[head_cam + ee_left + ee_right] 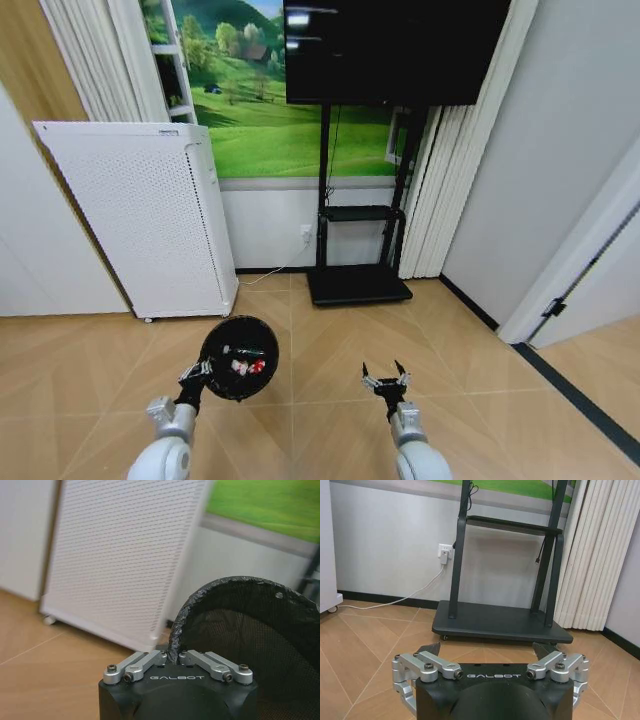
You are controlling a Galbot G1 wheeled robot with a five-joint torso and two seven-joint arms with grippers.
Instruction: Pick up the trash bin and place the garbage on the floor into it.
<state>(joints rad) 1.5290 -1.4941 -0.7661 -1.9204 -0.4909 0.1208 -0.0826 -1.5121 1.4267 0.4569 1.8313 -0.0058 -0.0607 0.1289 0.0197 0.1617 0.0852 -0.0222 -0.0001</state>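
Herringbone parquet, the floor [330, 350], runs from the robot to a far wall with a green meadow mural, a dark screen on a black stand [358, 283] and a tall white perforated appliance [140, 215] at far left.

At near left, the left gripper [197, 374] has its jaws pinched together on the near rim of the trash bin [240, 357]; the left wrist view shows the two silver linkages drawn in tight around that black edge [176, 625], with the mesh-textured inside of the bin rising just beyond. The bin hangs from the jaws above the parquet, its mouth tipped toward the head camera. Inside it lies the garbage [248, 360]: a small bottle with a green label across the far part, and two red-and-white pieces just below it, close together.

At near right, well apart from the bin, the right gripper [385, 377] hovers over bare floor with its jaws spread wide and nothing between them; in the right wrist view its dark fingertips [431, 648] stand far apart, pointing toward the stand's flat base and a white plug in the wall socket.
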